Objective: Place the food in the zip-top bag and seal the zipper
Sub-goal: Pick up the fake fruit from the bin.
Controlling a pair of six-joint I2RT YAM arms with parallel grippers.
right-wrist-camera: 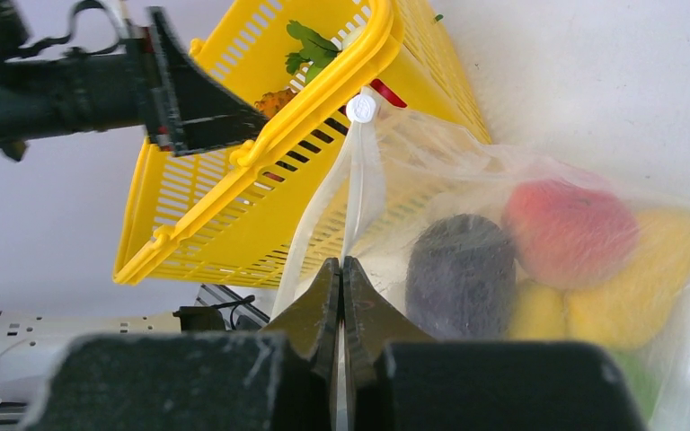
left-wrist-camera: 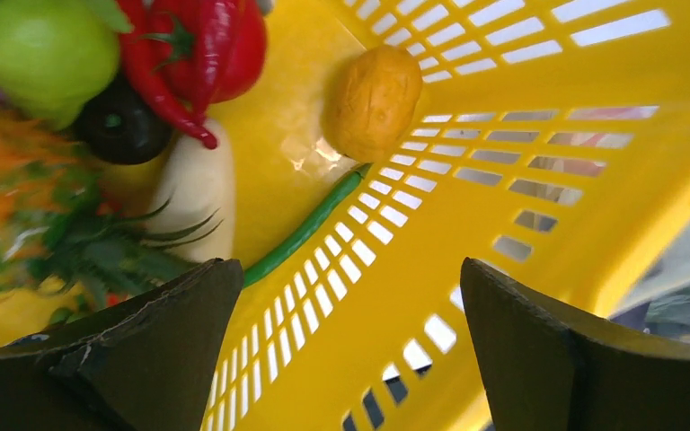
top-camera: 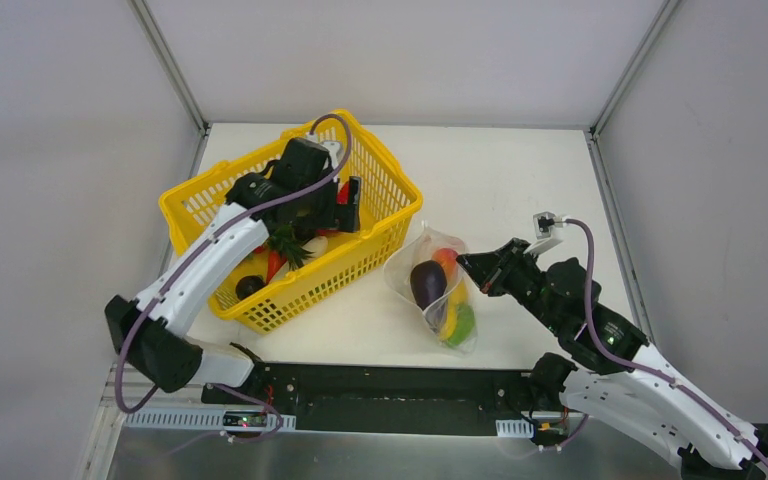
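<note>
Centre right in the top view, the bag [top-camera: 401, 270] lies beside the basket [top-camera: 390, 226], holding an eggplant [top-camera: 427, 282] and other food [top-camera: 461, 322]; the right gripper [top-camera: 463, 261] is clamped on its edge; the left gripper [top-camera: 348, 205] hangs spread and empty inside the basket.

Scene lit brightly, evenly; shadows kept soft; glare noted on basket [left-wrist-camera: 301, 153] floor; greens [left-wrist-camera: 81, 242] blurred; food [right-wrist-camera: 566, 233] hazed by zip-top bag [right-wrist-camera: 413, 153].

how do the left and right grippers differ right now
The left gripper is open and holds nothing; the right gripper is shut on the edge of the zip-top bag. The left gripper is in the yellow basket; the right gripper is outside it, at the bag. Both are black.
</note>
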